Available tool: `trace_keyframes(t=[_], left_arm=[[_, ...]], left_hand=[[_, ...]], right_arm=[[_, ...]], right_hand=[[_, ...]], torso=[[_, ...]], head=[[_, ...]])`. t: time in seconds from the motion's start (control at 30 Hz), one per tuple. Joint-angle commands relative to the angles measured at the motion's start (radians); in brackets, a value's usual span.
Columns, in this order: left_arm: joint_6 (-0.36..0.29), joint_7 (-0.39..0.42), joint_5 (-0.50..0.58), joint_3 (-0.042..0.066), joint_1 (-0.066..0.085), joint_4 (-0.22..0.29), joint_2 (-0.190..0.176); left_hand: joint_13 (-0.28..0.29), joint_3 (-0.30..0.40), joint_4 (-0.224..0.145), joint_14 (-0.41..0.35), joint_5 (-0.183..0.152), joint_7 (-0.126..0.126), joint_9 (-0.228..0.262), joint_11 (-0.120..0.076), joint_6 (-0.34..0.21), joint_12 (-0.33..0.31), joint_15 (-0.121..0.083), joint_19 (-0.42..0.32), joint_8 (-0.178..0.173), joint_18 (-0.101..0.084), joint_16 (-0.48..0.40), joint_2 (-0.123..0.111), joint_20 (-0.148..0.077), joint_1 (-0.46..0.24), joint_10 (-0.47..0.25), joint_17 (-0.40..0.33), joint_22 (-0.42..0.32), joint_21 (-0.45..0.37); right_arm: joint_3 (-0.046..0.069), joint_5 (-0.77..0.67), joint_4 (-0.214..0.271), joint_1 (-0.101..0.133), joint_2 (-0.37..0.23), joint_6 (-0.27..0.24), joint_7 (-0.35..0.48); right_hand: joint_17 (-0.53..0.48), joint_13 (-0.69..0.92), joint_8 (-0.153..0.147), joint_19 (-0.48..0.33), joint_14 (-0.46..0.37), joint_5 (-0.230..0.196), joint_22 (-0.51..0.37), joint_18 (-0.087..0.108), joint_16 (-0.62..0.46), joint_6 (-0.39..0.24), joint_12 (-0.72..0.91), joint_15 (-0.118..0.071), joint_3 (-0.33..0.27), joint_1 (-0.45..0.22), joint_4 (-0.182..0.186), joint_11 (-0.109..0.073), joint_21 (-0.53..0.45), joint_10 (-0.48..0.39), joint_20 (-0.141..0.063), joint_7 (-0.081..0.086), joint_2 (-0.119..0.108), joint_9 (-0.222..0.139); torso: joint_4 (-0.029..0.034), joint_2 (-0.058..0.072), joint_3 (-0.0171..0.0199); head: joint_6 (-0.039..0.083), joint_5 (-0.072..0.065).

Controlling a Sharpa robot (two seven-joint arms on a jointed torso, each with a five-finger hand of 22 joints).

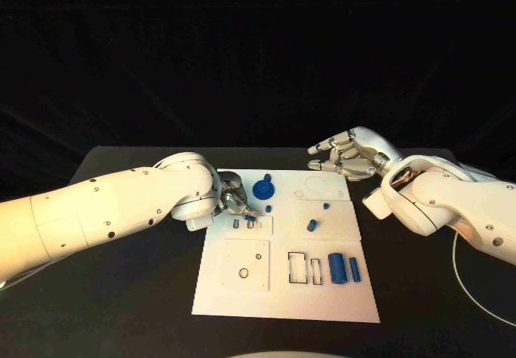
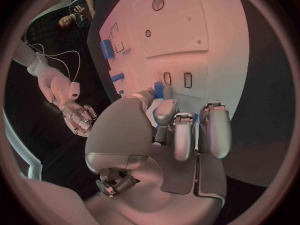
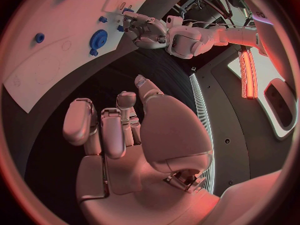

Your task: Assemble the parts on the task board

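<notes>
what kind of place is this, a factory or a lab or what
Probably a robotics lab or test bench: a black table against a black backdrop, a white task board with small blue parts, and a white cable trailing beside it.

No lettering, label, brand mark or number can be read anywhere — not on the white rectangular task board [image 1: 285, 298], whose face carries only outlined slots and holes, nor on the small blue plastic parts [image 1: 344, 267] lying near its right edge.

black table [image 1: 129, 298], black backdrop [image 1: 258, 67], reddish light
</notes>
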Motion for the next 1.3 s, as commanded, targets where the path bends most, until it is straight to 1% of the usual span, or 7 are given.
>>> trace_keyframes(t=[0.03, 0.17, 0.4, 0.57, 0.8, 0.87, 1.3], left_arm=[[-0.062, 0.013, -0.054, 0.000, -0.009, 0.004, 0.000], [-0.060, 0.011, -0.073, 0.000, -0.019, -0.002, 0.004], [-0.017, 0.005, -0.089, -0.001, -0.031, -0.010, 0.010], [0.026, 0.002, -0.095, -0.002, -0.034, -0.009, 0.008], [0.083, -0.003, -0.111, -0.002, -0.038, 0.005, -0.002], [0.094, -0.004, -0.114, -0.002, -0.039, 0.008, -0.006], [0.112, -0.006, -0.125, -0.002, -0.040, 0.004, -0.005]], left_hand=[[0.001, 0.163, -0.157, 0.105, -0.003, -0.007, 0.002, -0.001, -0.001, 0.006, -0.001, 0.029, 0.006, -0.019, 0.003, -0.001, 0.004, -0.008, 0.005, 0.263, 0.105, 0.006], [0.001, 0.163, -0.157, 0.105, -0.003, -0.007, 0.002, -0.001, -0.001, 0.006, -0.001, 0.029, 0.006, -0.019, 0.003, -0.001, 0.004, -0.008, 0.005, 0.263, 0.105, 0.006], [0.000, 0.170, -0.159, 0.105, -0.003, -0.007, 0.005, -0.001, -0.002, 0.005, -0.001, 0.029, 0.008, -0.019, 0.003, -0.003, 0.004, -0.013, 0.004, 0.263, 0.105, 0.005], [0.000, 0.172, -0.160, 0.105, -0.003, -0.007, 0.007, -0.001, -0.002, 0.005, -0.001, 0.030, 0.009, -0.019, 0.003, -0.004, 0.004, -0.015, 0.004, 0.263, 0.106, 0.006], [-0.001, 0.184, -0.165, 0.105, -0.003, -0.008, 0.012, -0.002, -0.001, 0.004, -0.001, 0.030, 0.013, -0.020, 0.003, -0.006, 0.003, -0.020, 0.004, 0.263, 0.108, 0.007], [-0.001, 0.188, -0.167, 0.105, -0.003, -0.008, 0.014, -0.002, -0.001, 0.004, -0.002, 0.030, 0.015, -0.020, 0.003, -0.008, 0.003, -0.021, 0.004, 0.263, 0.108, 0.007], [0.001, 0.206, -0.177, 0.105, 0.002, -0.009, 0.023, -0.003, -0.002, 0.006, -0.002, 0.030, 0.021, -0.019, 0.003, -0.016, 0.003, -0.031, 0.006, 0.263, 0.108, 0.005]], right_arm=[[0.000, 0.001, 0.001, -0.001, -0.001, 0.013, 0.008], [0.000, 0.001, 0.001, -0.001, -0.001, 0.014, 0.008], [0.000, 0.001, 0.001, -0.001, -0.002, 0.017, 0.008], [0.000, 0.001, 0.000, -0.001, -0.002, 0.018, 0.009], [-0.001, 0.004, -0.001, -0.002, -0.002, 0.018, 0.014], [-0.001, 0.004, -0.002, -0.002, -0.002, 0.018, 0.014], [-0.001, 0.006, -0.005, -0.002, -0.001, 0.019, 0.016]], right_hand=[[-0.001, -0.001, 0.004, -0.006, 0.047, 0.005, -0.001, 0.005, -0.006, -0.002, 0.000, 0.003, -0.004, 0.004, 0.001, -0.002, -0.005, -0.001, 0.001, 0.000, 0.006, 0.001], [-0.001, -0.001, 0.004, -0.006, 0.047, 0.005, -0.001, 0.005, -0.006, -0.002, 0.000, 0.003, -0.004, 0.004, 0.001, -0.002, -0.005, -0.001, 0.001, 0.000, 0.006, 0.001], [-0.001, -0.001, 0.004, -0.006, 0.047, 0.005, -0.001, 0.005, -0.006, -0.002, 0.000, 0.003, -0.004, 0.004, 0.001, -0.002, -0.005, -0.001, 0.001, 0.000, 0.006, 0.001], [-0.001, -0.001, 0.004, -0.006, 0.047, 0.005, -0.001, 0.005, -0.006, -0.002, 0.000, 0.003, -0.004, 0.004, 0.001, -0.002, -0.005, -0.001, 0.001, 0.000, 0.006, 0.001], [-0.001, -0.001, 0.004, -0.006, 0.047, 0.005, -0.001, 0.005, -0.006, -0.002, 0.000, 0.003, -0.004, 0.004, 0.001, -0.002, -0.005, -0.001, 0.001, 0.000, 0.006, 0.001], [-0.001, -0.001, 0.004, -0.006, 0.047, 0.005, -0.001, 0.005, -0.006, -0.002, 0.000, 0.003, -0.004, 0.004, 0.001, -0.002, -0.005, -0.001, 0.001, 0.000, 0.006, 0.001], [-0.001, 0.000, 0.004, -0.006, 0.048, 0.006, -0.001, 0.005, -0.006, -0.001, 0.002, 0.003, -0.006, 0.001, 0.005, -0.002, -0.005, 0.001, 0.001, 0.000, 0.009, 0.001]], torso=[[0.0008, 0.000, -0.0006], [-0.0023, 0.000, -0.0009], [-0.0020, 0.001, -0.0014], [-0.0012, 0.000, -0.0005], [-0.0022, 0.000, -0.0016], [-0.0017, 0.000, -0.0008], [-0.0018, 0.000, -0.0004]], head=[[-0.002, 0.001], [-0.003, 0.003], [-0.006, 0.002], [-0.010, 0.003], [-0.013, 0.005], [-0.013, 0.005], [-0.014, 0.003]])
